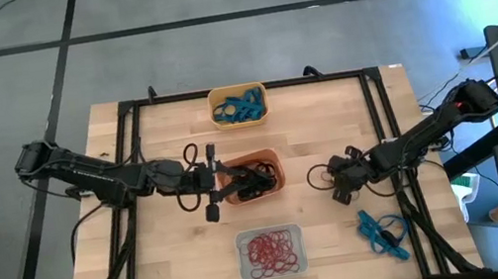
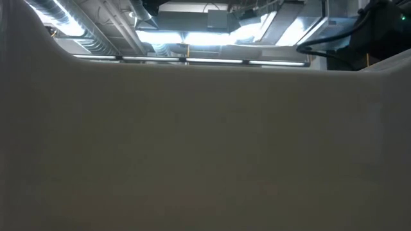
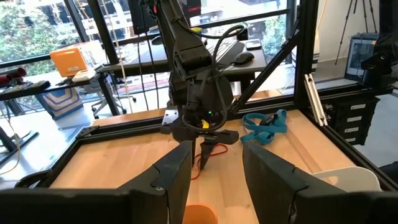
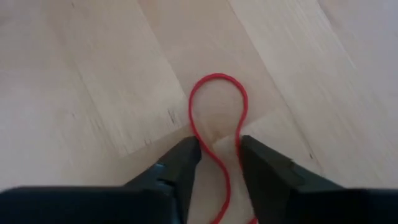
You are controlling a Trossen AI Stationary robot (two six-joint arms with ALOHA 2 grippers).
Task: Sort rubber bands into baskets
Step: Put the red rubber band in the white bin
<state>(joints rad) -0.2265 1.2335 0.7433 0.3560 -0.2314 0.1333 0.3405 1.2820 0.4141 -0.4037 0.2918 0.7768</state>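
Over on the left, the left gripper [image 1: 208,181] hangs high above the red-orange rectangular plastic basket [image 1: 274,162], jaws spread and holding nothing; the black rubber bands [image 1: 254,181] sit well below its tips, inside that tub. It looks parked, and parked is fine.

Past that basket in the middle column, the yellow-orange basket [image 1: 235,91] carries the blue-teal rubber bands [image 1: 240,109] on one side, and the pale whitish-green basket [image 1: 245,257] holds a heap of red-pink rubber bands [image 1: 271,248] on the other.

Now the action: the right gripper [image 4: 217,163] is down on the wooden table [image 4: 81,74], jaws parted and straddling a single red-pink rubber band loop [image 4: 219,104] lying flat. One strand runs right through the gap between the fingers [image 4: 183,163]; the rounded end of the loop lies just beyond the tips. Nothing is pinched yet.

To do this well, I'd want the tips pressed down to the wood before closing, so the thin strand cannot slip under them, then a firm squeeze on that middle strand and a straight lift. By colour it belongs with the red-pink heap, which lies off to the side of these jaws.

A loose tangle of blue-teal bands [image 1: 381,232] waits on the table beside the right gripper.
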